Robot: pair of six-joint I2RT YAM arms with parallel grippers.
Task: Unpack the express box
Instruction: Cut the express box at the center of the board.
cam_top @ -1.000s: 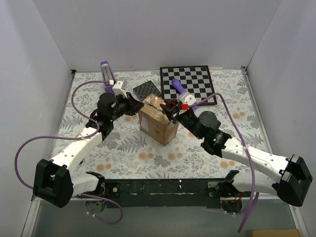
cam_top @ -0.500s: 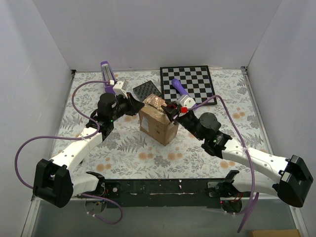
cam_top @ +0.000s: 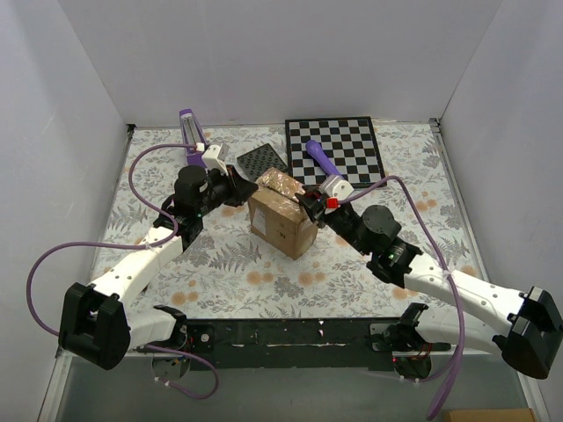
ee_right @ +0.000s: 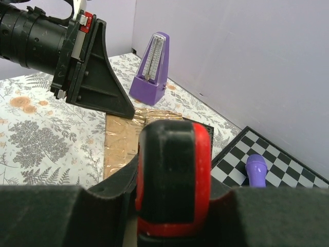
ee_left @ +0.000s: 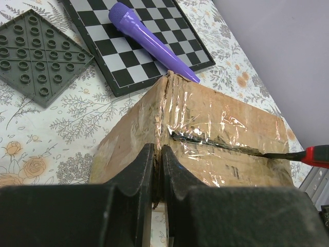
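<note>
Table (cam_top: 220, 272), floral cloth: express box (cam_top: 283, 224) sits mid-table, squarely between the 2 arms, turned corner-on to the bases. Both hands are at its top, so reach isn't the issue.

Behind it is the chessboard (cam_top: 339, 145) with a purple mic-shaped toy (ee_left: 149, 43) lying across it. A grey stud plate (ee_left: 36, 56) is to its left and a purple metronome (ee_right: 154, 62) at the far-left rear. Crinkly brown tape covers the top of the box.

Left hand (ee_left: 158, 157): fingers closed together, parked at the box's top edge on its own side. Can't tell if a sliver of tape or flap is pinched between them. Reads as a brace.

Right hand (cam_top: 310, 201): clamped on a red-and-black cutter (ee_right: 174, 175), at the opposite top edge.

Key relation: the taped seam is the long axis here. It runs across the top from the left hand's edge toward the right hand's. A dark slit (ee_left: 216, 144) shows along it, and the blade meets its right end. The seam lies straight ahead of the cutter, toward the left hand. My read is that any further cut runs along that line, with the closed fingers sitting at its end. Right arm does the work, left holds.

Writing: none legible. The tape glares, small print marks on the box side are too small to read, and no brand is visible on the cutter.
</note>
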